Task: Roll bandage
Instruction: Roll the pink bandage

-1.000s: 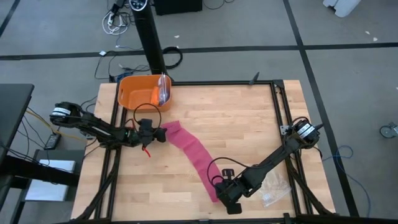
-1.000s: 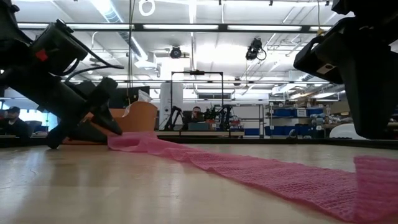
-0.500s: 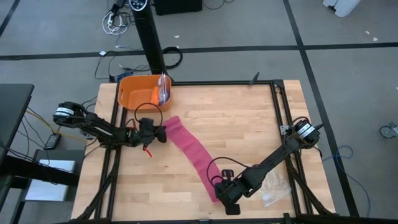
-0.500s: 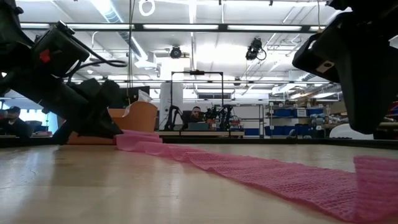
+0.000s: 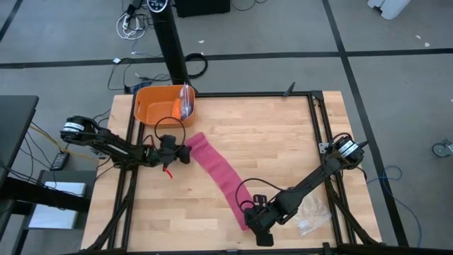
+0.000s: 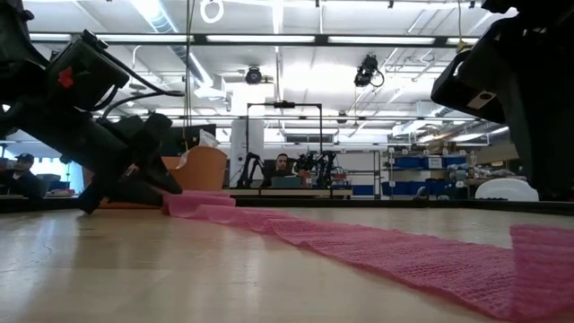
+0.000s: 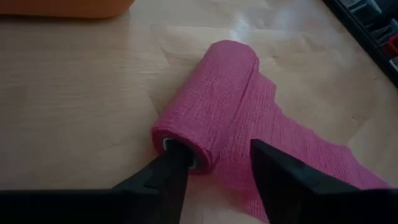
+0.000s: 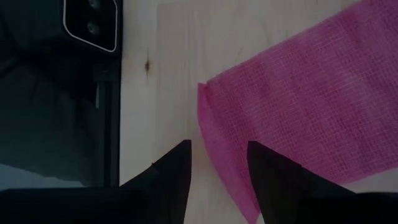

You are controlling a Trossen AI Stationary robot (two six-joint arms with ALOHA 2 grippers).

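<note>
Tabletop (image 5: 269, 142) is pale butcher-block wood w/ a black metal frame round its edges, on a grey floor crossed by dark tape lines. Orange tub (image 5: 161, 103) sits at the far left corner, w/ a black post rising just behind it. Clear crinkled bag (image 5: 311, 216) lies near the near right corner.

Bandage (image 5: 219, 173) runs as a long magenta band diagonally across the wood, from the left-middle, just in front of the tub, down to the near edge around centre. Its left end is wound into a short compact roll (image 7: 208, 99); the rest lies flat, a bit wavy.

Left gripper (image 5: 177, 151) is low at the roll end. In the left wrist view its fingers (image 7: 165, 180) are spread: one tip touches the roll's end face, the other rests on the flat band beside it. Roll isn't pinched.

Right gripper (image 5: 253, 218) is at the band's near end. Right wrist view shows both fingers (image 8: 177, 171) parted, straddling the corner of the cloth; can't tell if they touch it.

Room behind, from the low view: ceiling w/ long strip lights (image 6: 269, 39), hanging cameras, shelving w/ blue bins (image 6: 421, 163) on the right, a person (image 6: 285, 167) seated at a far bench, another person (image 6: 20, 172) at the left edge.
</note>
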